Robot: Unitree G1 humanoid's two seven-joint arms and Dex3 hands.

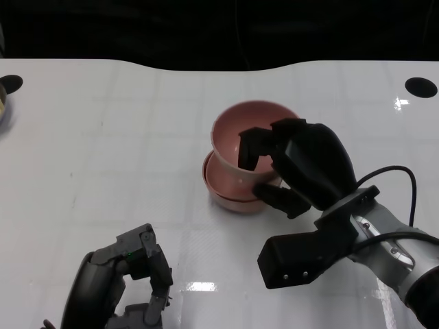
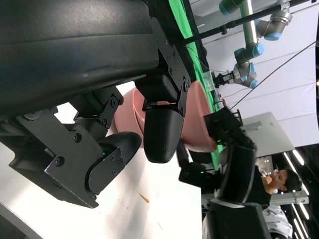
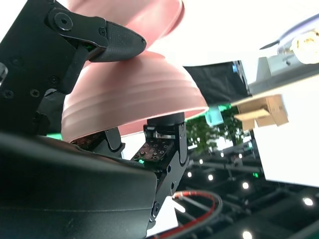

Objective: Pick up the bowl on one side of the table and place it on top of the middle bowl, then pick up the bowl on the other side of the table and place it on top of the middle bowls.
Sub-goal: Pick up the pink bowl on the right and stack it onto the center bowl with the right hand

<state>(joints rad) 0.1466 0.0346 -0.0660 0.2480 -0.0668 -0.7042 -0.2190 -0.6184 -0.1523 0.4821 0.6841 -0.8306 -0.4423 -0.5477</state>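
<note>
In the head view my right hand [image 1: 302, 168] grips a pink bowl [image 1: 240, 133] by its near rim, with fingers inside and the thumb outside. The bowl tilts slightly and is held just above the middle pink bowls [image 1: 230, 195] at the table's centre. The right wrist view shows the held bowl [image 3: 134, 94] between the fingers, with a lower bowl [image 3: 129, 15] just beyond it. My left hand [image 1: 127, 281] hovers low at the near left with its fingers curled and nothing in them. Past its fingers [image 2: 162, 129], the left wrist view shows the pink bowl [image 2: 199, 114].
The white table [image 1: 103, 157] has a round black hole at the far right [image 1: 420, 87] and another at the far left [image 1: 10, 83]. A dish [image 1: 2, 106] pokes in at the left edge. A person [image 2: 279, 181] stands beyond the table.
</note>
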